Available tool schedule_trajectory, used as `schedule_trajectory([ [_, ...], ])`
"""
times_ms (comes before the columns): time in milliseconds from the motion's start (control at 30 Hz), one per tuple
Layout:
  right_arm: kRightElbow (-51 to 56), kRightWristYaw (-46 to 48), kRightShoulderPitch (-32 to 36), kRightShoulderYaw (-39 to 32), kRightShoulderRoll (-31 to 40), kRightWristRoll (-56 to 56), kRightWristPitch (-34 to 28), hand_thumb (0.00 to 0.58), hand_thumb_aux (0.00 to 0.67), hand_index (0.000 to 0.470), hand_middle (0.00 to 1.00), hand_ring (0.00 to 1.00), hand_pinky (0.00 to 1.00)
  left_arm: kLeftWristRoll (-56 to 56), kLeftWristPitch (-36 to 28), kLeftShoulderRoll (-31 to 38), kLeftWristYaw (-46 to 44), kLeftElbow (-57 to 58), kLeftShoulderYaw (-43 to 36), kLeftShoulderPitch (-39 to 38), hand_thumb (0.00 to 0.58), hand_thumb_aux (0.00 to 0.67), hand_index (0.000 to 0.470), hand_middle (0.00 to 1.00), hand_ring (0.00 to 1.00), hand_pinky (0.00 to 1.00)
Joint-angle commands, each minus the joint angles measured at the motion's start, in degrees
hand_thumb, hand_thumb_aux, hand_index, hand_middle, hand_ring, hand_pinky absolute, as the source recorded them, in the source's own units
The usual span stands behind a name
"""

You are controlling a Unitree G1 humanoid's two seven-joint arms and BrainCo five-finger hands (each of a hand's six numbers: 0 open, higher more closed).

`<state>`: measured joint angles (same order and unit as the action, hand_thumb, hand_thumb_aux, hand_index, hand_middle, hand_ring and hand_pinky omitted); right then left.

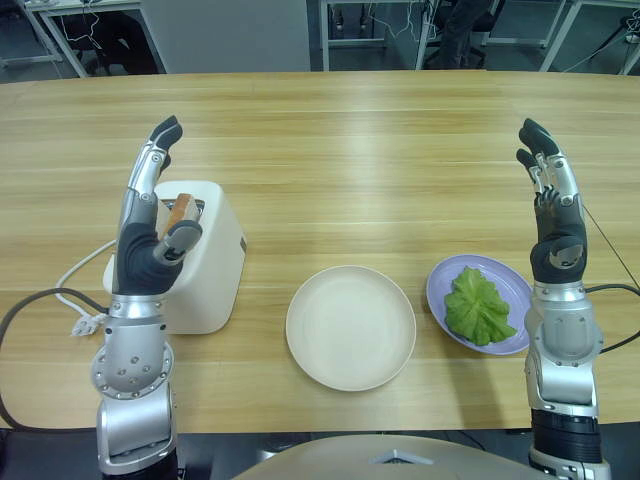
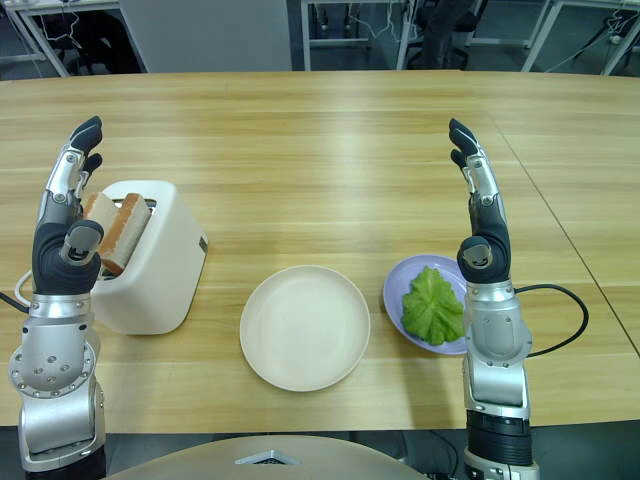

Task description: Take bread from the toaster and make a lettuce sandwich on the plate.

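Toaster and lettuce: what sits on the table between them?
A cream plate, bare, touching neither the toaster nor the purple dish holding the lettuce. Both eye views show it.

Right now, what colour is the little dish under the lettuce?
Pale purple; the dish shows best in the left eye view.

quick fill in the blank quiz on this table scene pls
1. The small round dish under the green lettuce leaf is coloured ____.
2. The brown-crusted bread slices stand in the boxy cream toaster, on the robot's ____ side.
3. The large round cream plate in the middle is ____.
4. The left hand and the right hand are raised, fingers open, holding ____.

Missing words: purple; left; empty; nothing.
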<state>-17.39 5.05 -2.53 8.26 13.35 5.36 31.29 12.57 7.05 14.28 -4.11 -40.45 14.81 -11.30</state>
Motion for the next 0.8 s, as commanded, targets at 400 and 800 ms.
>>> schedule_trajectory([
  [400, 0.5, 0.2, 0.4, -0.1, 0.2, -0.3, -0.1, 0.000, 0.000, 0.000, 0.00, 0.00, 0.00, 12.0, -5.1, 3.2, 4.9, 4.5, 7.1, 0.9, 0.000, 0.000, 0.000, 0.00, 0.00, 0.00],
  [800, 0.3, 0.2, 0.5, -0.1, 0.3, -0.3, -0.3, 0.000, 0.000, 0.000, 0.00, 0.00, 0.00, 32.4, -19.4, 19.4, -3.3, 19.0, 7.3, 0.6, 0.000, 0.000, 0.000, 0.00, 0.00, 0.00],
])
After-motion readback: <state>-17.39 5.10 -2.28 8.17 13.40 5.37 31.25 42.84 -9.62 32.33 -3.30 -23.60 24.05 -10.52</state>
